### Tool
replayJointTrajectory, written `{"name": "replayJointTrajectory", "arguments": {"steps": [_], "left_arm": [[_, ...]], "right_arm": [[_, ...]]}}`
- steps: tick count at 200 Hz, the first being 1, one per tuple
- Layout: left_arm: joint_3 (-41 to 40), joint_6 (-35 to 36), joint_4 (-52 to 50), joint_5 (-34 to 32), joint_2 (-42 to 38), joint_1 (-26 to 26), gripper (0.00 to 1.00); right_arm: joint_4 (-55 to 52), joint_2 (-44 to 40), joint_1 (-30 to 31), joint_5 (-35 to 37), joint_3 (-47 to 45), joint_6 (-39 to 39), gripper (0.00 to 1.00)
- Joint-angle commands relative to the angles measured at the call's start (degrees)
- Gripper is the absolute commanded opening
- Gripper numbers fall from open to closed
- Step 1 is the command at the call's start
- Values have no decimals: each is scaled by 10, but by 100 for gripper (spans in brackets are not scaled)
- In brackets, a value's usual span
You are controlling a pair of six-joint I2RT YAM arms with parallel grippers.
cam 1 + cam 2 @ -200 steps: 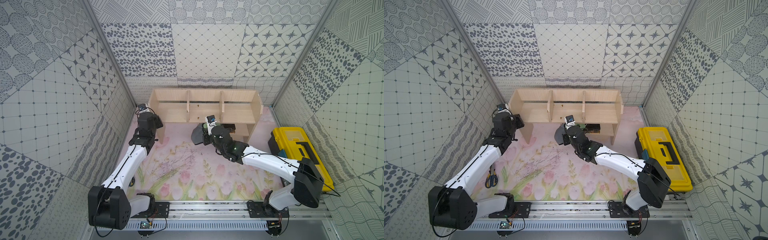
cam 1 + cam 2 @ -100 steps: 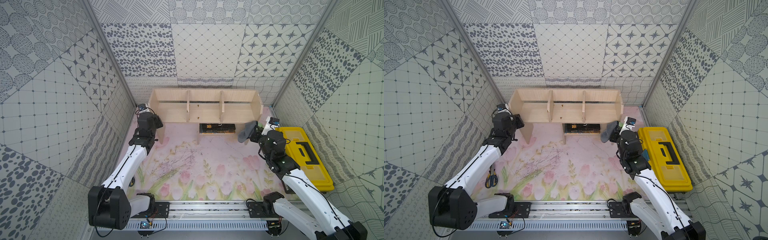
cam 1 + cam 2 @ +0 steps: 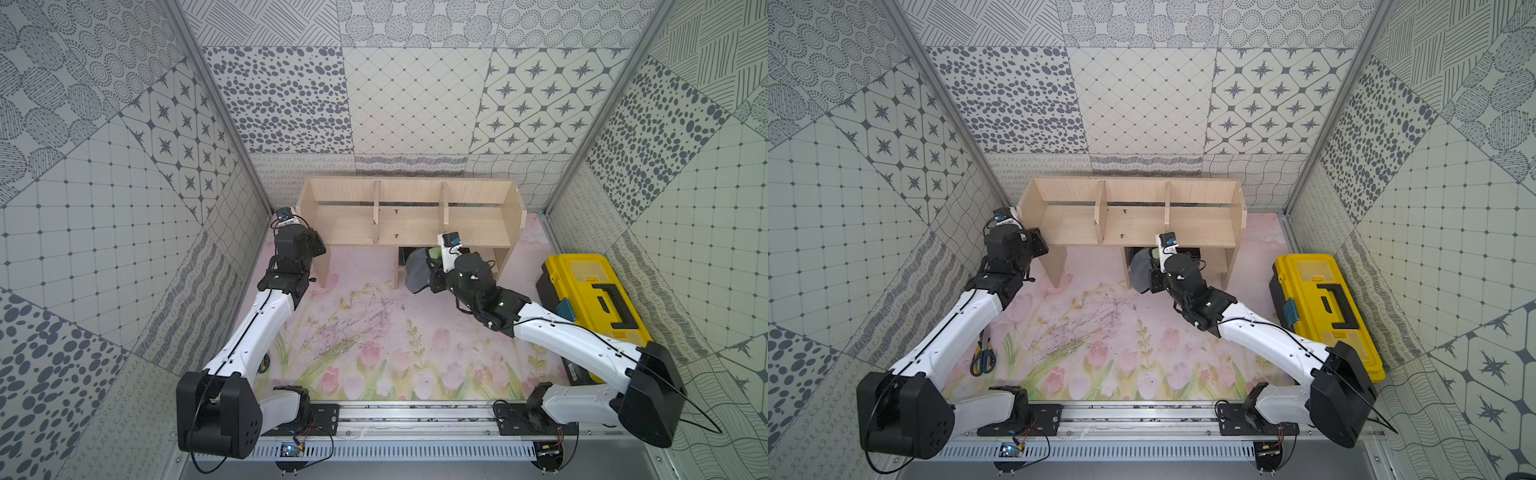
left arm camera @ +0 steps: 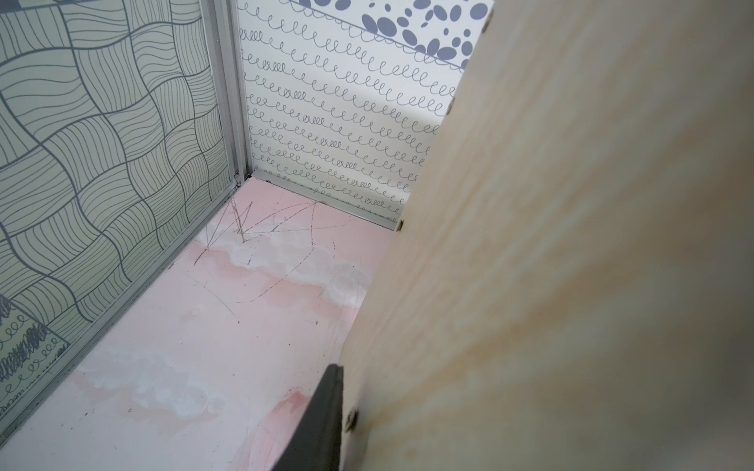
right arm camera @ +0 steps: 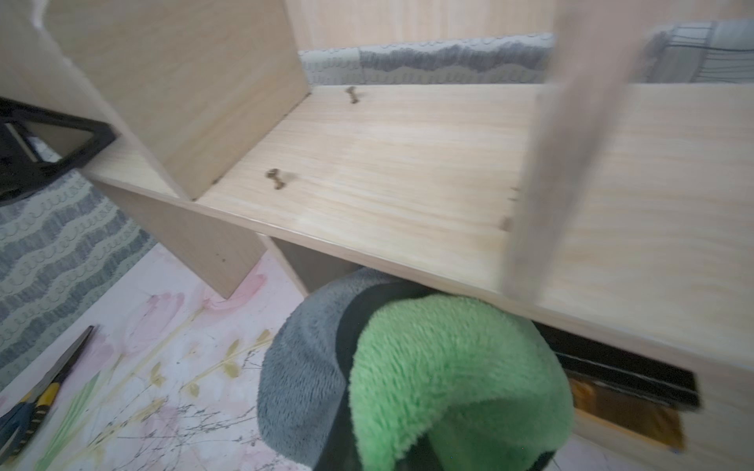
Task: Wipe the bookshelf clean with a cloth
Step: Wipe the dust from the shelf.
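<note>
A pale wood bookshelf (image 3: 411,220) stands at the back of a flower-printed surface (image 3: 374,332). The right end effector (image 3: 432,274) is closed on the cloth (image 3: 417,270), a fluffy rag that is grey on one side and green on the other. The cloth bulges over the end effector and sits just under the front edge of the main shelf board, near the right divider and in front of the lower opening where a black book (image 5: 620,369) lies.

The cloth looks light, soft and floppy, so it would likely sag and fold. A pinch deep into a bunched fold, as here, seems the surest hold.

The left end effector (image 3: 309,245) looks clamped on the shelf's left side panel. One finger (image 4: 322,420) lies flat against its outer face, and the other is hidden.

Half a second earlier the right arm held the cloth at the shelf's right end, beside the yellow toolbox (image 3: 590,299). It is now back before the lower opening, much as it was a second ago. The left arm has not moved.
</note>
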Motion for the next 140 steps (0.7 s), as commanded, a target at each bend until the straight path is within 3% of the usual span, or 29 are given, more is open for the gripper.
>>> {"name": "replayJointTrajectory", "arguments": {"steps": [1,29,84,140], "left_arm": [[-8,-140,-48,-8,14,6,0],[-7,-140,-47,-6,14,6,0],[-7,-142,-47,0,14,7,0],[-8,-142,-47,-4,14,7,0]], "right_arm": [[38,53,52,62,76,-52,0],[41,98,84,84,107,-64,0],[72,177,84,53,31,36,0],[13,136,64,61,150,-19,0]]}}
